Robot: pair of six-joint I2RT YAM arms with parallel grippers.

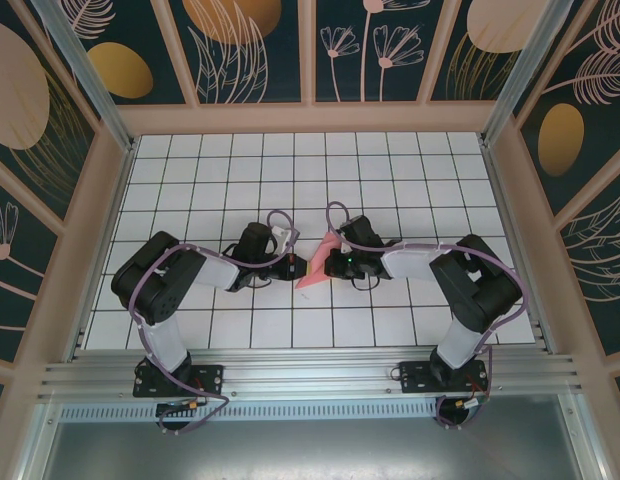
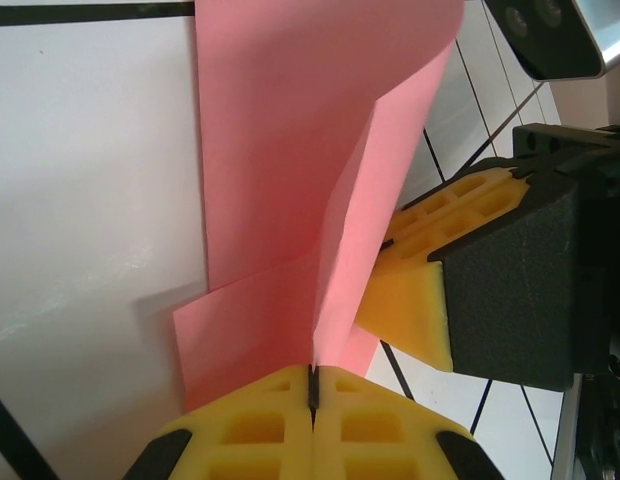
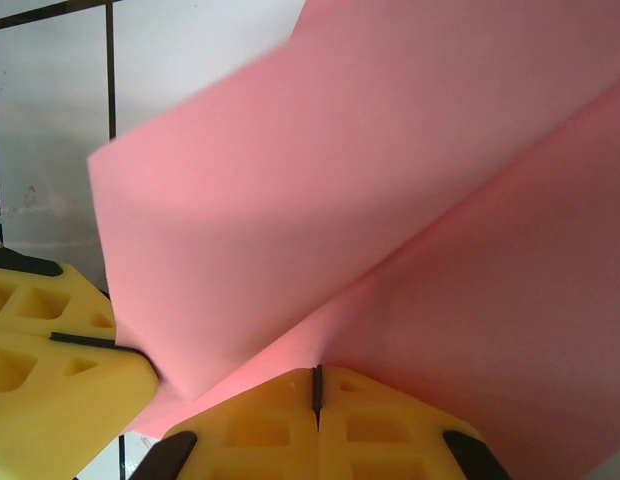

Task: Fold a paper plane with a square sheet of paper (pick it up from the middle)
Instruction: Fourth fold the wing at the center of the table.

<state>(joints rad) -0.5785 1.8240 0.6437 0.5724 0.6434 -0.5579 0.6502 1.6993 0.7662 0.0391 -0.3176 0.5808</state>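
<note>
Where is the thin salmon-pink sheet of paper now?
Overhead, the thin salmon-pink paper sheet is central on the white gridded table, pinched between the left gripper and right gripper.

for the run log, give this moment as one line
left hand: shut on paper | right hand: shut on paper | paper: bent between both hands

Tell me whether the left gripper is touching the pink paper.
Touching. The left wrist view shows the left gripper shut on the square sheet of paper, which rises straight from the seam between its jaws.
</note>
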